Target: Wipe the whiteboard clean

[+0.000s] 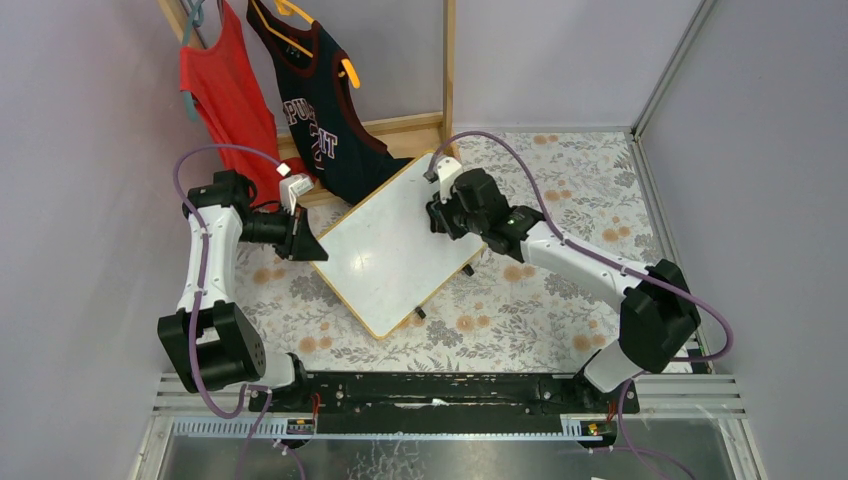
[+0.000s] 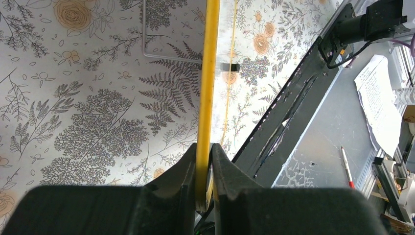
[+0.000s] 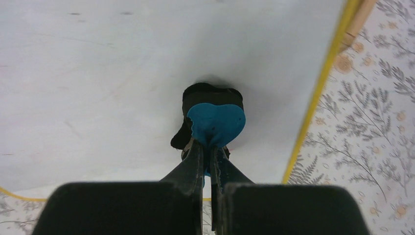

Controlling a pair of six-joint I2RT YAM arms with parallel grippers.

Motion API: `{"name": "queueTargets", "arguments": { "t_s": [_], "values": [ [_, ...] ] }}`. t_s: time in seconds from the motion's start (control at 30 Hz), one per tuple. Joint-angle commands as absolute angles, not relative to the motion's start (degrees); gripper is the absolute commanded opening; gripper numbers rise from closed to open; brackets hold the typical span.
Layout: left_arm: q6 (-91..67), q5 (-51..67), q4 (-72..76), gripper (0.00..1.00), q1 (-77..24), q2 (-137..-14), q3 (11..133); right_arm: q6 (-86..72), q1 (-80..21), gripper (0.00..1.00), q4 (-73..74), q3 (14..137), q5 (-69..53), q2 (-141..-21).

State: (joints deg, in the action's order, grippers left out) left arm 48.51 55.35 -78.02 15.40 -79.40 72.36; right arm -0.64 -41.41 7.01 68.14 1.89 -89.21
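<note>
The whiteboard (image 1: 395, 250) lies tilted as a diamond on the floral table, its white face showing no clear marks from above. My left gripper (image 1: 312, 247) is shut on the board's left edge; in the left wrist view the yellow-wood frame (image 2: 207, 88) runs up from between my fingers (image 2: 188, 176). My right gripper (image 1: 447, 218) is over the board's upper right part, shut on a blue eraser (image 3: 215, 123) with a black felt pad, pressed against the white surface (image 3: 98, 88). A faint red trace shows beside the eraser.
A red shirt (image 1: 228, 95) and a dark jersey (image 1: 320, 110) hang on a wooden rack behind the board. A floral cloth (image 1: 580, 200) covers the table. Purple walls close both sides. A black rail (image 1: 430, 385) runs along the near edge.
</note>
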Motion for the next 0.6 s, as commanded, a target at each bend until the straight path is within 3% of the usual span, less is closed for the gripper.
{"name": "queueTargets", "arguments": {
  "t_s": [0.0, 0.3, 0.57],
  "values": [
    [49.0, 50.0, -73.97, 0.0, 15.03, -78.74, 73.68, -0.93, -45.88, 0.0, 5.75, 71.72, 1.8, -90.99],
    [48.76, 49.83, -73.33, 0.0, 14.84, -78.7, 73.0, 0.09, -47.88, 0.0, 5.39, 73.15, 6.24, -93.25],
    [49.0, 49.66, -73.3, 0.0, 14.84, -78.74, 72.81, 1.44, -42.54, 0.0, 3.89, 70.91, 7.81, -92.21]
  ]
}}
